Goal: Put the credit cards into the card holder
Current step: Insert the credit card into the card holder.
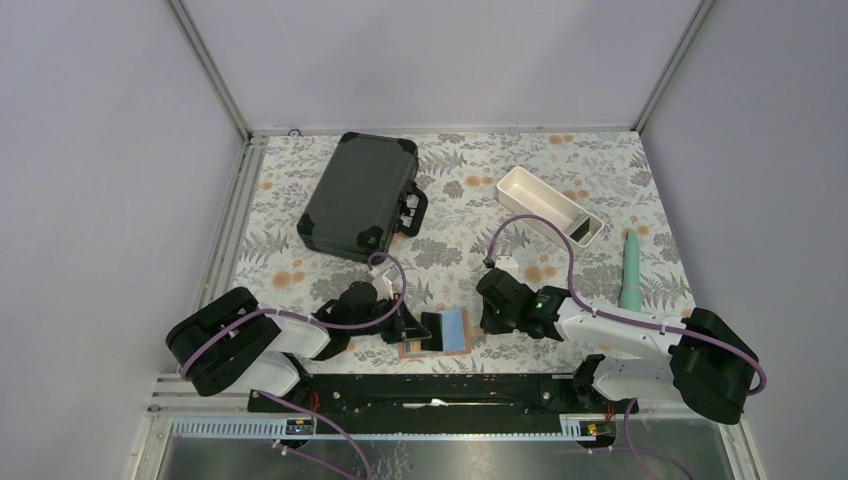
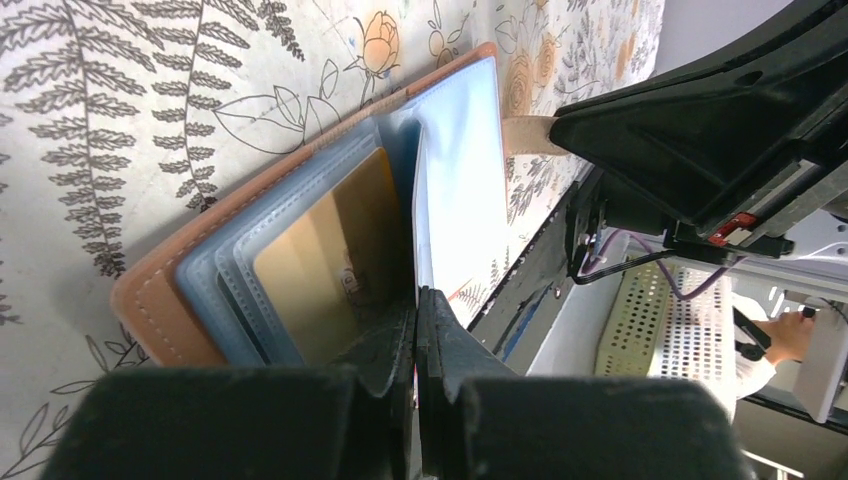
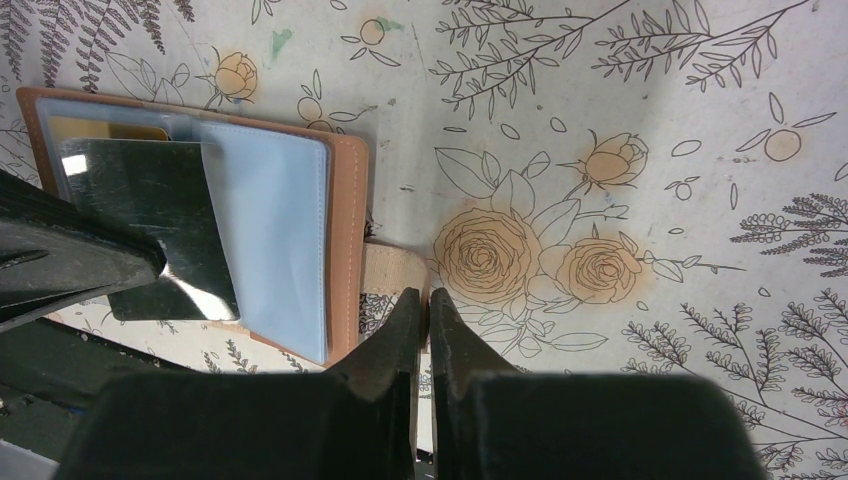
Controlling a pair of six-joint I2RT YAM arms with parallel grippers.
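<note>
Your left claw point(image 2: 417, 300) is pinched tight on a black credit card point(image 3: 165, 220), gripping it by one edge. The card hangs over the pocketed half of the card holder point(image 3: 285, 230), on the side away from the strap point(image 3: 392, 272). One corner of the card reaches past the holder's edge.

The holder lies open on the floral worktop point(image 3: 600, 150), pale blue side up, between the two arms. A gold card point(image 2: 320, 250) already sits in one of its pockets.

Your right claw point(image 3: 421, 300) is closed on the holder's strap.

Farther back are a black hard case point(image 1: 360, 195) and a white tray point(image 1: 530, 190).
</note>
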